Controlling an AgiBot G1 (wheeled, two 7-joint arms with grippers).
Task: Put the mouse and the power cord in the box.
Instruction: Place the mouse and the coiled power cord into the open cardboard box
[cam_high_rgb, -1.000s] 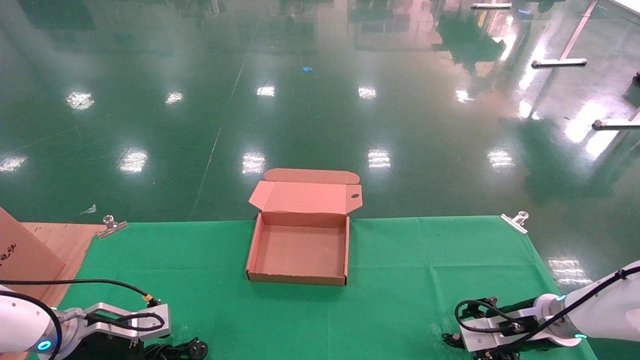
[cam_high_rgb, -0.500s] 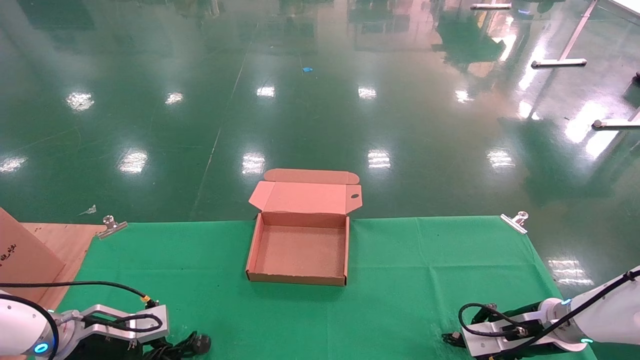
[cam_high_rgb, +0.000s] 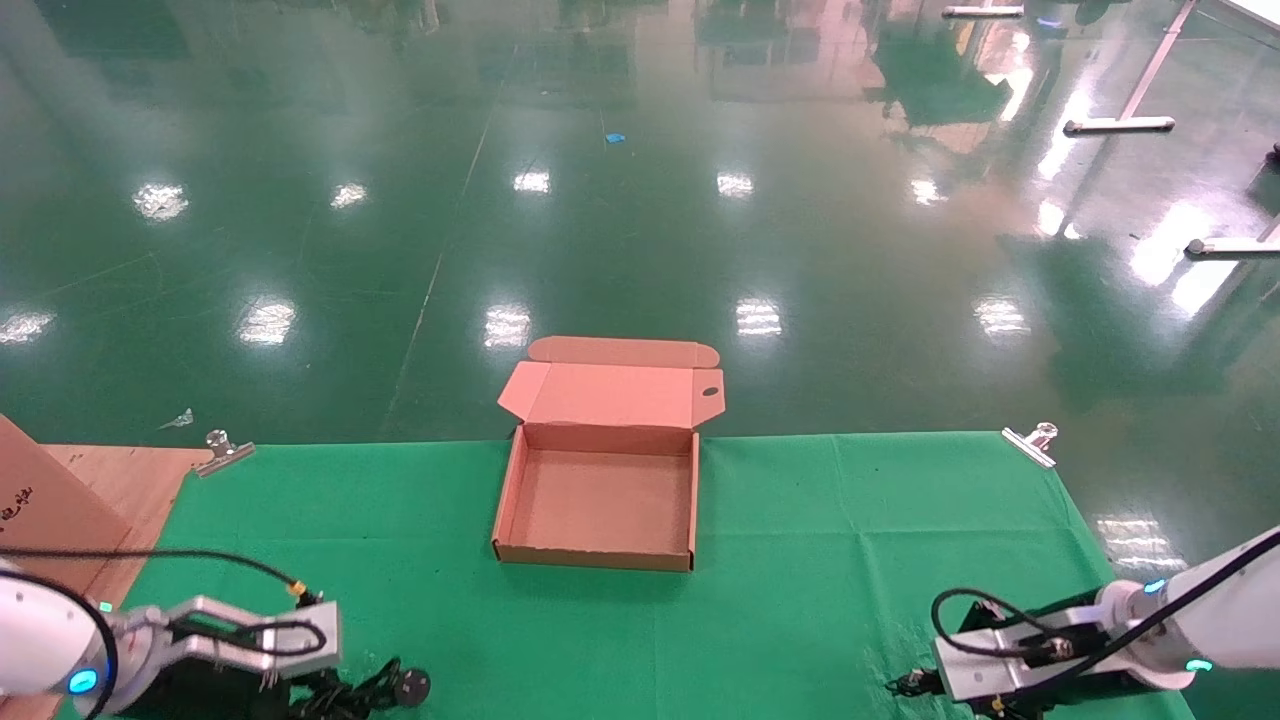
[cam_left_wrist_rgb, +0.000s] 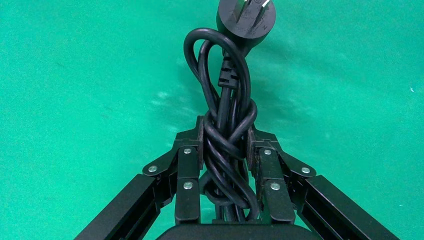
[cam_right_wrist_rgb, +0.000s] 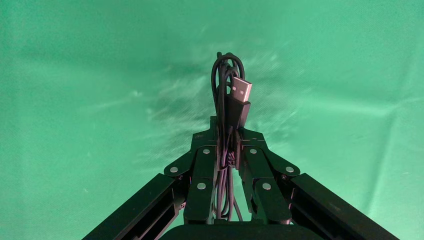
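The left tool (cam_left_wrist_rgb: 226, 145) clenches the power cord (cam_left_wrist_rgb: 227, 125). The right tool (cam_right_wrist_rgb: 227, 150) grips the mouse's thin cable (cam_right_wrist_rgb: 226, 100). The box (cam_high_rgb: 598, 500) lies open between them.

You see the left tool (cam_left_wrist_rgb: 226, 145) from behind, its two black fingers (cam_left_wrist_rgb: 187, 170) drawn in tight against the power cord (cam_left_wrist_rgb: 225, 135). The pads press on either side of the bundle where the thick black cable is wound around itself. Beyond the fingertips the cord's loops run on toward the round black plug (cam_left_wrist_rgb: 246, 19), whose metal pins catch the light at the edge of your view. Under all of it lies the green cloth of the surface (cam_left_wrist_rgb: 85, 85). You cannot tell from here whether the plug touches the cloth.
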